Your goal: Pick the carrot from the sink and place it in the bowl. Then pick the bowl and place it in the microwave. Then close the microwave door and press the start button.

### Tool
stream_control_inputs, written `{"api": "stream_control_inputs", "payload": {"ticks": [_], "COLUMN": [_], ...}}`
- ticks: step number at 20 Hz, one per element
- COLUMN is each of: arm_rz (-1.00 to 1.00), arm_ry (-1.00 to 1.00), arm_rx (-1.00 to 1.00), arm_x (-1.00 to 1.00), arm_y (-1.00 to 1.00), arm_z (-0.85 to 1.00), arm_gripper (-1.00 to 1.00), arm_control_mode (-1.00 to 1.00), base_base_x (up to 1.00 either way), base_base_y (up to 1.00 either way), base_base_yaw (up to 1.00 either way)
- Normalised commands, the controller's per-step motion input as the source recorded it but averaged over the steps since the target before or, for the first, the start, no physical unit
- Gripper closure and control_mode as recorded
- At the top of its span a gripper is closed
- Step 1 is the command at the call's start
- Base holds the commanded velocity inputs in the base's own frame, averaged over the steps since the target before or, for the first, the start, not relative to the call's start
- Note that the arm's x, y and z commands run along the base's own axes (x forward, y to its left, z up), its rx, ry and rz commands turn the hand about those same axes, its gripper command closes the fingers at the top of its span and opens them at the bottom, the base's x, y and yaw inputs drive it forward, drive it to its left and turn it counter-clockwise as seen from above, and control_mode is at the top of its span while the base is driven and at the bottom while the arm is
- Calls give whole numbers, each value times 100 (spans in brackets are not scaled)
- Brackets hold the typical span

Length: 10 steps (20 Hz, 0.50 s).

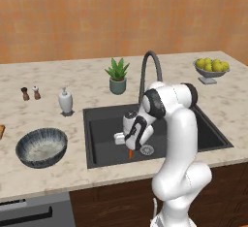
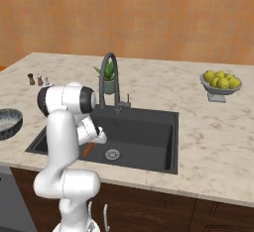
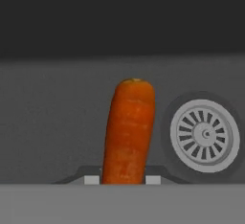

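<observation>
Gripper [image 3: 123, 180]: your fingertips sit one on each side of the carrot [image 3: 128, 132], apparently clamped on its near end. Carrot's long axis runs straight out from the jaws, beside the drain [image 3: 205, 134], low inside the sink [image 1: 101, 124]. Bowl [image 1: 41, 147]: on the counter to your left.

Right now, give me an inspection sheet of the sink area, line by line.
Surface: marble-look counter, with a dark sink set in it.
Job's things: carrot low in the sink beside the drain; bowl on the counter.
Clutter: potted plant, soap dispenser, salt and pepper shakers, fruit bowl.
Grippers: gripper down in the sink, a fingertip either side of the carrot; grasp cannot be told.
Cables: nothing seen.
Surroundings: faucet, orange wall.
</observation>
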Motion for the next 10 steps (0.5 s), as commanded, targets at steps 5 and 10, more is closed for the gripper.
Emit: {"api": "stream_control_inputs", "payload": {"ticks": [5,10], "arm_rz": [0,0], "arm_ry": [-2,0], "arm_rx": [4,5], "arm_x": [-6,2], "arm_y": [3,10], "arm_z": [100,100], "arm_gripper": [100,100], "arm_control_mode": [-100,-100], "base_base_x": [0,0], "base_base_y": [0,0], "base_base_yaw": [0,0]}}
